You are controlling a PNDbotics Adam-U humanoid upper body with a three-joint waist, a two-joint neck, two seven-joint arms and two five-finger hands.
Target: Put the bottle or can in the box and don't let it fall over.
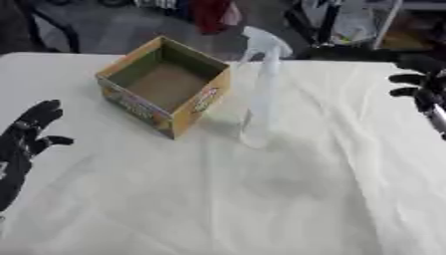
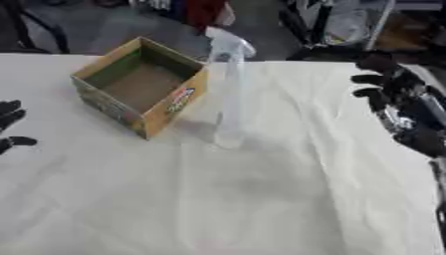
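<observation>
tabletop scene from the head camera. white cloth [image 1: 261,209] covers the table, with soft creases running across it. cardboard box [image 1: 166,84], open at the top and turned corner-on to the camera, sits on the cloth toward the far left; its inside has green walls and a brown bottom and its outer walls carry coloured print. clear spray bottle [image 1: 261,94], tall and slim with a white trigger head, stands upright on the cloth just beside the box's right corner, outside it; whether it touches the box cannot be told. left hand [image 1: 26,134], black, shows at the left edge, near the cloth, fingers spread and relaxed, holding nothing. right hand [image 2: 392,99], black with silver parts, shows at the right edge, well apart from the bottle, fingers partly bent yet released, nothing in its grasp.
</observation>
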